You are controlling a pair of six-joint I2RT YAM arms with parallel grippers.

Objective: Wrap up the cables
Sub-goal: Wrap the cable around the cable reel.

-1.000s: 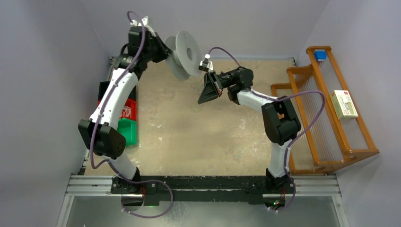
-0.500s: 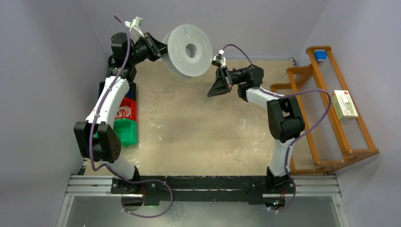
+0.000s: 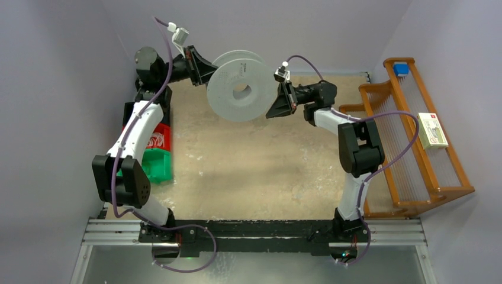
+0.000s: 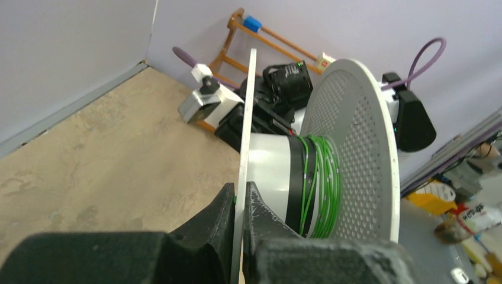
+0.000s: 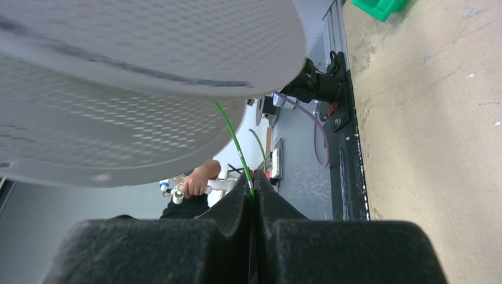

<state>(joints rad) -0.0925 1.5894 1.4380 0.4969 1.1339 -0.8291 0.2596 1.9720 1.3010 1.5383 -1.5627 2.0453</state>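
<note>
In the last half second I had swung the spool (image 3: 228, 105) down toward the right arm, and its broad face now tipped up at the overhead camera. The left gripper (image 4: 238, 198) was pinched on the rim of the spool's near flange, holding the whole spool in the air above the table (image 3: 248, 165). The right gripper (image 5: 253, 186) had closed in on the spool's opposite rim, its fingers pressed together on the thin green cable (image 5: 234, 141). From that pinch the cable ran up and out of sight behind the perforated flange. In the left wrist view, several green turns lay around the spool's pale hub, against the far flange. Well to the right of the spool stood a wooden rack (image 3: 438, 192), and down to its left a green bin (image 3: 155, 164).
</note>
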